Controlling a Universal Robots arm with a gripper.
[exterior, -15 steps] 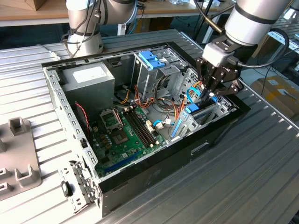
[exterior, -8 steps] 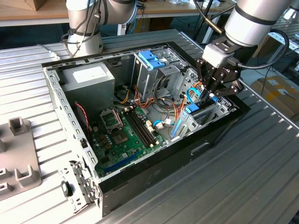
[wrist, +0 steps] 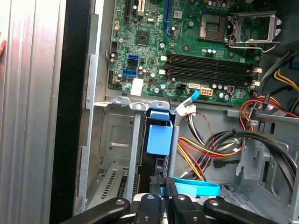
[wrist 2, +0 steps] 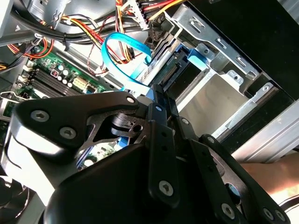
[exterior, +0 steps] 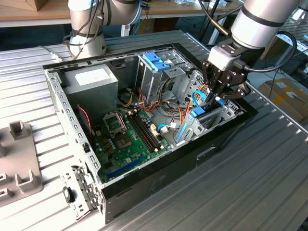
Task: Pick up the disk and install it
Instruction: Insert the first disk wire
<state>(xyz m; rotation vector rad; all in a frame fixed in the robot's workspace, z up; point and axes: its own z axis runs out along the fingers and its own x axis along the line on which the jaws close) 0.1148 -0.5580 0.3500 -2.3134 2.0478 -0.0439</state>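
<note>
Driving this one remotely. The hand point(exterior: 215, 96) is down in the end of the PC case point(exterior: 159, 185) at the exterior view's right. Its fingers point(wrist: 154, 184) are drawn in narrow and look clamped on the top edge of the disk point(wrist: 158, 137). The disk stands on edge in the metal drive cage point(wrist: 117, 140), blue rail showing, right beside the motherboard point(wrist: 187, 46).

Stuff I reckon could bite me from here:

- The blue data cable point(wrist: 198, 189) loops right beside the fingers. In the second wrist view it curls over the bay point(wrist 2: 126, 51). If the hand shifts that way, I'd bet it snags or gets pinched under the disk.
- The power wires point(wrist: 210, 149) crowd the same side of the cage, so same risk.
- If the rails aren't square to the cage guides, pushing would probably jam the disk or make it slip in the grip.
- There's a person's hand point(wrist 2: 273, 175) on the worktop point(exterior: 250, 183) just outside the case wall. That's close enough to make me nervous.
</note>
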